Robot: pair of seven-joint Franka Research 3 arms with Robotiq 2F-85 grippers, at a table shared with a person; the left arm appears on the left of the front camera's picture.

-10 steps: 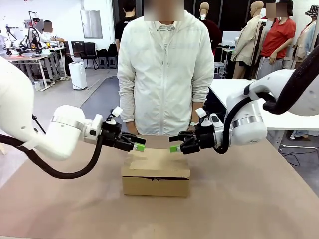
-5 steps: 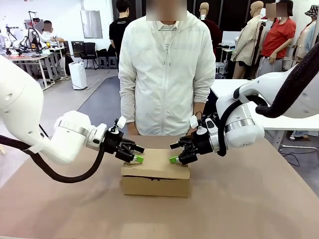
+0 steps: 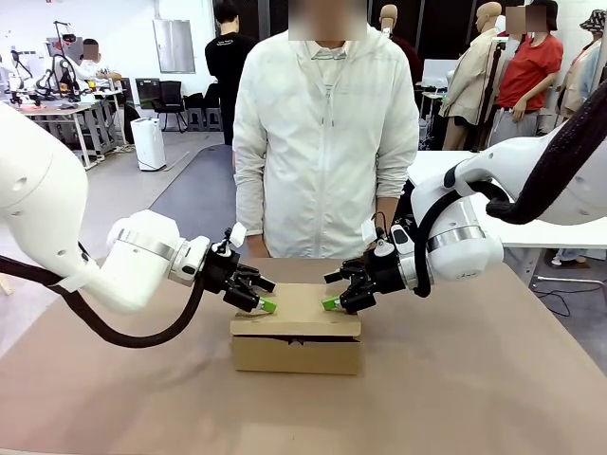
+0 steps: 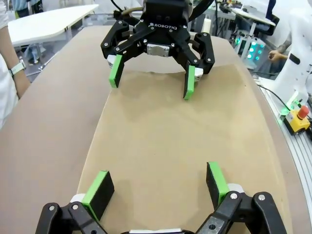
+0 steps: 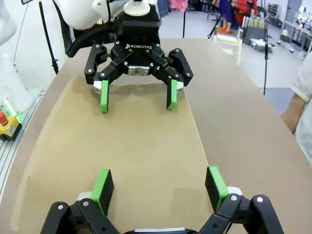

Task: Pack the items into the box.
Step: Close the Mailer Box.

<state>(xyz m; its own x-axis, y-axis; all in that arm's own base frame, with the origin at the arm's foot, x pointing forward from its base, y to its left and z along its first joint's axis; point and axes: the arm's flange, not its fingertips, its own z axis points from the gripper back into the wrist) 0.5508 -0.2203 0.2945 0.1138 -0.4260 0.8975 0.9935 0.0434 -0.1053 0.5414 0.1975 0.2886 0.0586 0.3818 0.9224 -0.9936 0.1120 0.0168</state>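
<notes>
Two grippers face each other low over the closed lid of the box (image 3: 296, 338), both with jaws spread wide and nothing between them. The left gripper (image 3: 266, 305) reaches in over the box's left end, its green pads (image 3: 269, 307) just above the cardboard; the right gripper (image 3: 329, 303) mirrors it over the right end. From the left wrist view, the left gripper (image 4: 158, 187) frames bare brown lid, with the right gripper (image 4: 152, 78) opposite at the far edge; the right wrist view shows the same in reverse, the right gripper (image 5: 158, 186) near and the left gripper (image 5: 136, 94) across. Whether the pad tips actually touch the lid is hard to tell, though they look very close. The box sits shut in the middle of the table (image 3: 493, 379), its flap down. Behind it, at the far side, a person (image 3: 325, 142) in a pale zipped jacket stands with arms hanging, hands near the table's edge.
</notes>
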